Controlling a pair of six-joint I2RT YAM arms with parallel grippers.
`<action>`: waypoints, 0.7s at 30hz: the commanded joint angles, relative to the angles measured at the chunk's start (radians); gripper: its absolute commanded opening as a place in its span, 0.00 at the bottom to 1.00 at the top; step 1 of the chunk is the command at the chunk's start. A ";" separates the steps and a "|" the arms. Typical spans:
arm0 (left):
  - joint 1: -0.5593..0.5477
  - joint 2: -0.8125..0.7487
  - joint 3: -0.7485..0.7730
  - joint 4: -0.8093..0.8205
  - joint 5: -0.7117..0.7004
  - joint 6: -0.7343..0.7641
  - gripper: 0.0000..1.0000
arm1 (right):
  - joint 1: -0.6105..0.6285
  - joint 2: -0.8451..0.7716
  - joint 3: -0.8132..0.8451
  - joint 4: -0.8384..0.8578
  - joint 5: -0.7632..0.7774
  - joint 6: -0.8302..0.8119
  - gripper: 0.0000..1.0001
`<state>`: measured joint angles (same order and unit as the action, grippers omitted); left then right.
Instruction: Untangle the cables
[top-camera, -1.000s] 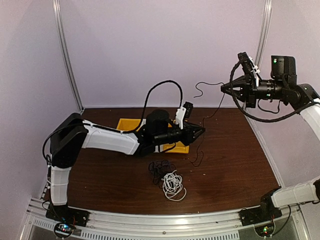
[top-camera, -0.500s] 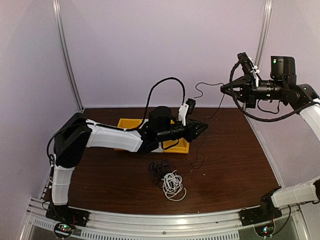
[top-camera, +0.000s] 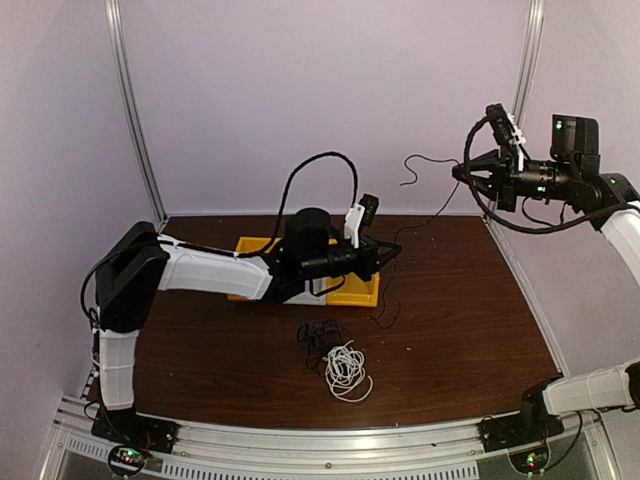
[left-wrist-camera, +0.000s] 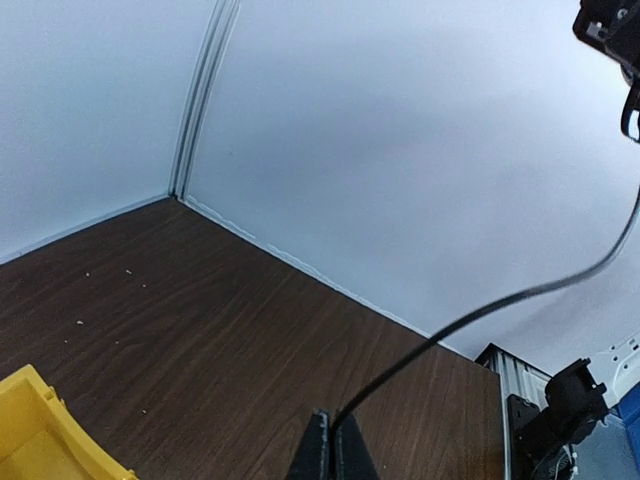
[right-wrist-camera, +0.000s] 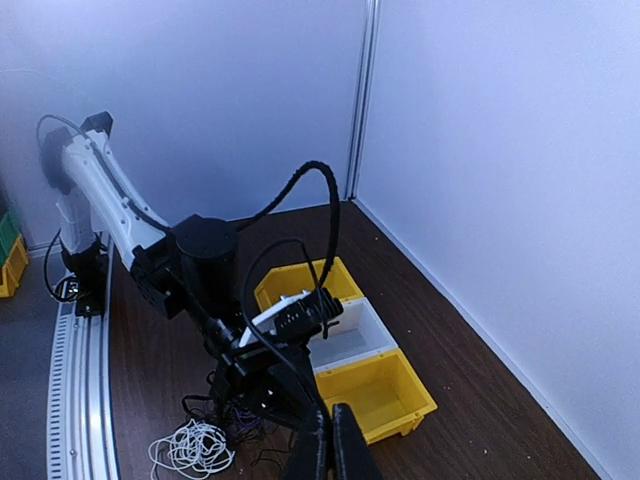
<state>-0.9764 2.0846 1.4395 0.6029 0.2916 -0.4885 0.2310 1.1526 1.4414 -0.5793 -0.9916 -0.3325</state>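
Note:
A thin black cable (top-camera: 438, 216) is strung through the air between my two grippers. My left gripper (top-camera: 396, 247) is shut on it above the bins; the wrist view shows the jaws (left-wrist-camera: 331, 445) closed with the cable (left-wrist-camera: 480, 315) rising up to the right. My right gripper (top-camera: 458, 171) is shut on the same cable high at the right, and a short free end curls beyond it. In the right wrist view its jaws (right-wrist-camera: 330, 428) pinch the cable (right-wrist-camera: 245, 295). A white coil (top-camera: 345, 368) and a dark tangle (top-camera: 318, 335) lie on the table.
A row of bins stands under the left arm: yellow (right-wrist-camera: 300, 283), white (right-wrist-camera: 352, 332), yellow (right-wrist-camera: 385, 395). The slack of the held cable hangs down to the table (top-camera: 470, 330) right of the bins. Walls close in the back and right sides.
My left gripper has shifted slightly to the left with the cable in it. My right gripper has shifted slightly right. The cable's lower slack has drawn closer to the bins.

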 joint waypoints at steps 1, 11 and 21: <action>0.030 -0.116 0.027 -0.047 -0.025 0.042 0.00 | -0.056 -0.066 -0.118 0.050 0.099 -0.005 0.10; 0.039 -0.207 0.288 -0.608 -0.121 0.165 0.00 | -0.260 -0.185 -0.538 0.271 0.007 0.091 0.56; 0.100 -0.320 0.277 -0.797 -0.246 0.253 0.00 | -0.262 -0.161 -0.747 0.407 -0.001 0.046 0.58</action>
<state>-0.9096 1.8225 1.7554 -0.1143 0.1154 -0.2878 -0.0250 0.9882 0.7227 -0.2428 -0.9874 -0.2455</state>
